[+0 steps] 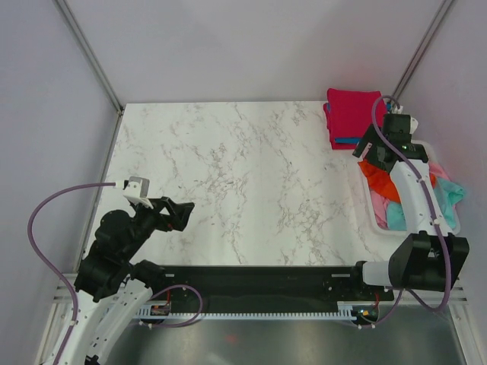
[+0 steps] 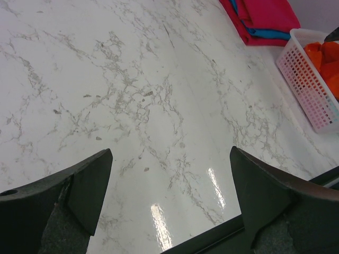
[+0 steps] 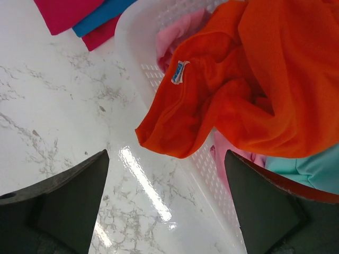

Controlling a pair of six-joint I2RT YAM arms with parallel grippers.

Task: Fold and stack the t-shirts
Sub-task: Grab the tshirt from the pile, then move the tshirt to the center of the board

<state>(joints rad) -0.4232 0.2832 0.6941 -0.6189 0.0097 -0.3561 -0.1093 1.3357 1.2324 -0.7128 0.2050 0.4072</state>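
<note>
Right wrist view: my right gripper [image 3: 165, 164] hangs over the rim of the white basket [image 3: 132, 37] with its jaws wide apart and nothing between them. The orange-red t-shirt [image 3: 254, 90] is crumpled in the basket, with one fold spilling over that rim and its label showing. Also in the basket are a pink t-shirt [image 3: 177, 32] and a teal t-shirt [image 3: 312, 169]. Just past the basket's far end, a folded magenta and blue stack [image 1: 351, 114] lies on the counter [image 1: 243, 175]. My left gripper [image 2: 172, 159] is well apart from the basket, high over the counter, jaws spread too and holding nothing.
</note>
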